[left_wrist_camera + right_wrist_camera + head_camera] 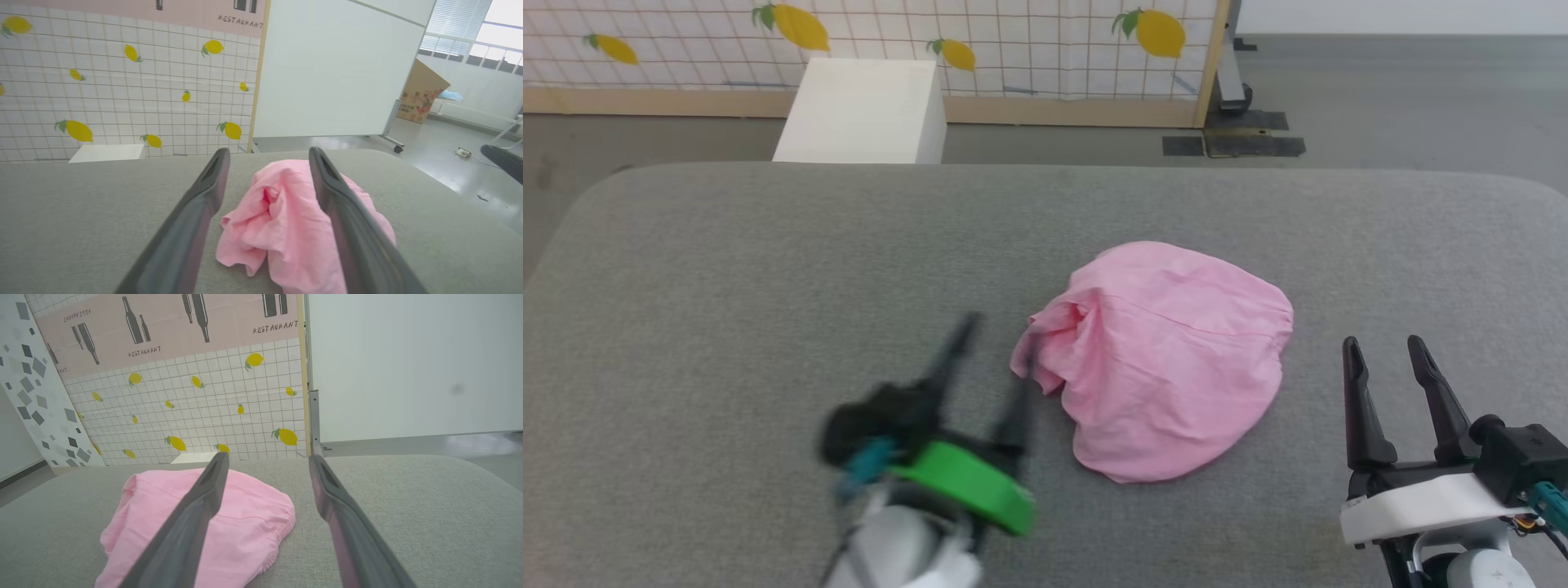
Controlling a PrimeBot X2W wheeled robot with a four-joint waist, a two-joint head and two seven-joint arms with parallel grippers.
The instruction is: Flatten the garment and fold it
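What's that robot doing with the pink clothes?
It looks ready to tidy them. The pink shorts lie in a crumpled heap on the grey surface, not yet flattened or folded. The left gripper is open, right beside the heap's bunched edge. The right gripper is open too, apart on the other side.

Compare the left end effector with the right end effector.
The left end effector, green-collared, shows blurred, at the crumpled edge of the light pink cotton shorts. The right end effector, white-collared, shows sharp and lies apart from them. Both are dark, open and empty.
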